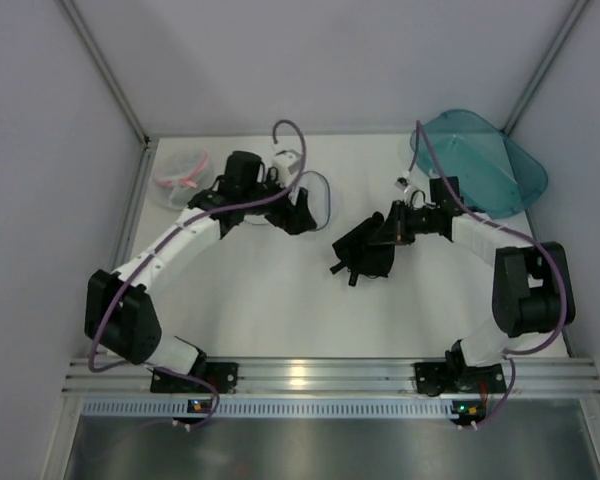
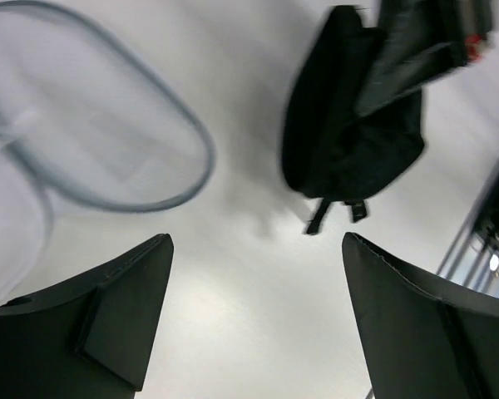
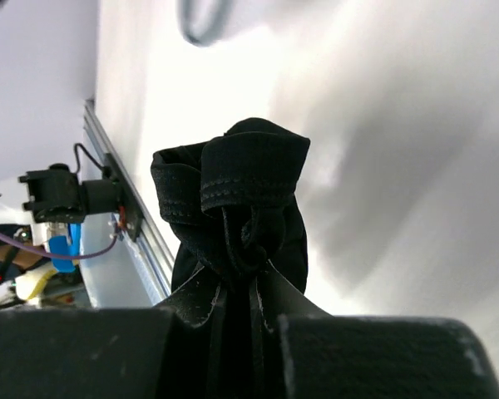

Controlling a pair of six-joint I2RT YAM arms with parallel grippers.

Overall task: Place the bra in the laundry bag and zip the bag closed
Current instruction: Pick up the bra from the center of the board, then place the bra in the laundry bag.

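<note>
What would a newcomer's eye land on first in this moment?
The bra stands out most: a bunched black bundle pinched in the shut right gripper, near the middle of the table. Next is the laundry bag, pale mesh with a grey rim, lying just left of centre with the open left gripper close by. A teal bin sits in the far right corner.

Twin white-and-black arms
White links, black joints on left arm (image 1: 165,250) and right arm (image 1: 480,235); purple cables (image 1: 288,123); black wedge-shaped end effector fingers (image 2: 108,316).
</note>
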